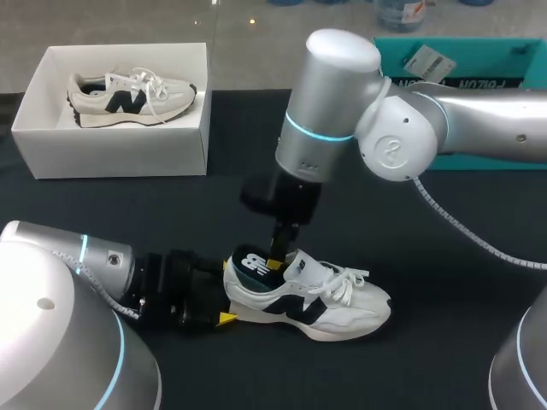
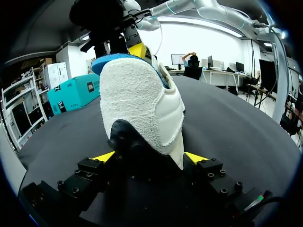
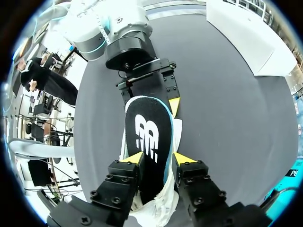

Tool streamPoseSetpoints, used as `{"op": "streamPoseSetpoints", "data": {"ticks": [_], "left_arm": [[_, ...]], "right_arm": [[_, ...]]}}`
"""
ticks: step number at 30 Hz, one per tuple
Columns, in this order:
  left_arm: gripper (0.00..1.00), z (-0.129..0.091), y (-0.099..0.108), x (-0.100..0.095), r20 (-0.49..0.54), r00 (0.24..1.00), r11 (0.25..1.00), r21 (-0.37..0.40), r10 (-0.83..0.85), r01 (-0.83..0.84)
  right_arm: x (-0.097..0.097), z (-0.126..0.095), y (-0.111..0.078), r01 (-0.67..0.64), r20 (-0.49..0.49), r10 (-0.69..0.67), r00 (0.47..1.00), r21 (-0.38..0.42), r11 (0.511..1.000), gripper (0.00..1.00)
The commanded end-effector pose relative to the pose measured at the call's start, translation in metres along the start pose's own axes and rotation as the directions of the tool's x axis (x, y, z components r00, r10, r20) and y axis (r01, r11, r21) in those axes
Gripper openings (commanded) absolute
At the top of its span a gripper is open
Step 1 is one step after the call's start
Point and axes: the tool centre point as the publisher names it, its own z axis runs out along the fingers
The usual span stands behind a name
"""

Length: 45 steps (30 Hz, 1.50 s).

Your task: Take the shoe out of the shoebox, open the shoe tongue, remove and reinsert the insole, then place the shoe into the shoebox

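Currently the shoe (image 1: 316, 295) lies on its sole on the dark table (image 1: 444, 342), well apart from the white shoebox (image 1: 111, 154), which holds a second shoe (image 1: 128, 98). Left claw (image 2: 150, 157) is clenched on the shoe's heel, with a yellow tip pressed against each side of it low down. Right claw (image 3: 157, 158) comes from above and is clamped on the dark insole (image 3: 147, 132), one tip on either side. The insole stands partly out of the heel opening. Insole step is in hand; can't tell whether it is the pull-out or the push-back. Handling, as a judgement: the shoe looks light, with a soft upper that would cave under a squeeze, so the stiffer heel cup and the sole edge are the places to hold it. The insole looks like thin foam, floppy and likely to fold or snag inside the toe; best pinched near its heel end and kept in line with the opening. Laces loose, could catch.
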Motion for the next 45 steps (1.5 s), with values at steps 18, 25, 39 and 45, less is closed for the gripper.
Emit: {"op": "streamPoseSetpoints", "data": {"ticks": [18, 25, 39, 45], "left_arm": [[0.0, 0.002, 0.001, 0.001, 0.0, 1.0, 1.0, -0.004, 0.0, 0.0], [0.0, 0.002, 0.001, 0.001, 0.0, 1.0, 1.0, -0.004, 0.0, 0.0], [0.0, 0.002, 0.001, 0.001, 0.0, 1.0, 1.0, -0.004, 0.0, 0.0], [0.0, 0.002, 0.001, 0.001, 0.0, 1.0, 1.0, -0.004, 0.0, 0.0]], "right_arm": [[-0.001, 0.017, 0.007, -0.006, -0.027, 0.005, 1.0, -0.024, 1.0, 0.36], [0.004, 0.02, 0.006, -0.009, -0.027, 0.008, 1.0, -0.045, 0.999, 0.0], [0.005, 0.013, 0.002, -0.008, -0.01, 0.008, 1.0, -0.066, 0.998, 0.0], [0.001, -0.002, 0.005, 0.006, 0.022, -0.004, 1.0, -0.069, 0.998, 0.0]]}}
